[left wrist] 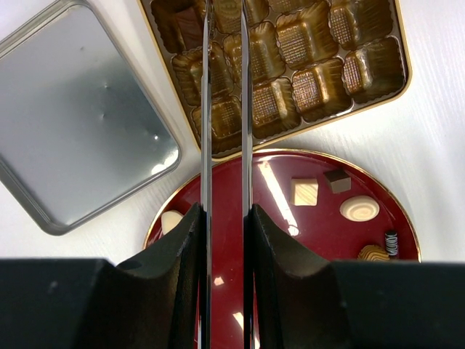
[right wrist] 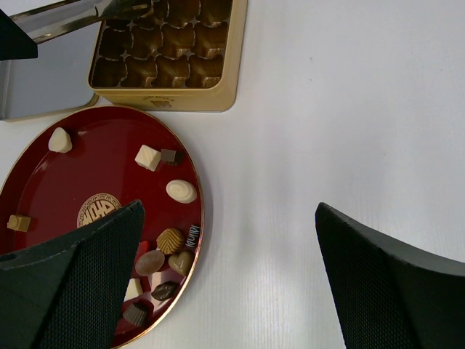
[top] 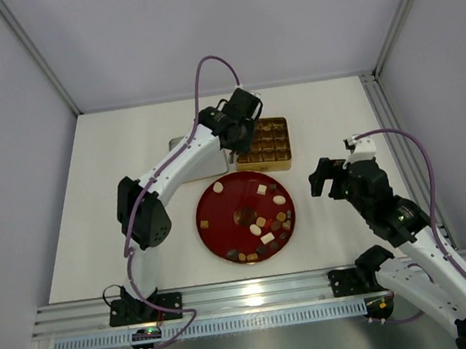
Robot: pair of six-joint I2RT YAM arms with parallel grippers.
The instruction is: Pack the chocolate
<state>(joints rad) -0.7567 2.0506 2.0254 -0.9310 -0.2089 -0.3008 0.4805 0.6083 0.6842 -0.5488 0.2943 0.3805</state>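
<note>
Right fingers (right wrist: 94, 269), spread wide and empty, near bench's right edge; left fingers (left wrist: 206, 145) barely apart, hold unclear. Chocolate (right wrist: 181, 191) likely light, hard, slippery, fragile; pinch opposite sides gently.

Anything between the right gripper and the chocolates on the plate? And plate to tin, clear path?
Right gripper to chocolates: only bare table between. Red plate to gold tin: the tin is open, its lid lying beside it, but the left gripper hangs its long fingers over the far-left cells, covering those.
</note>
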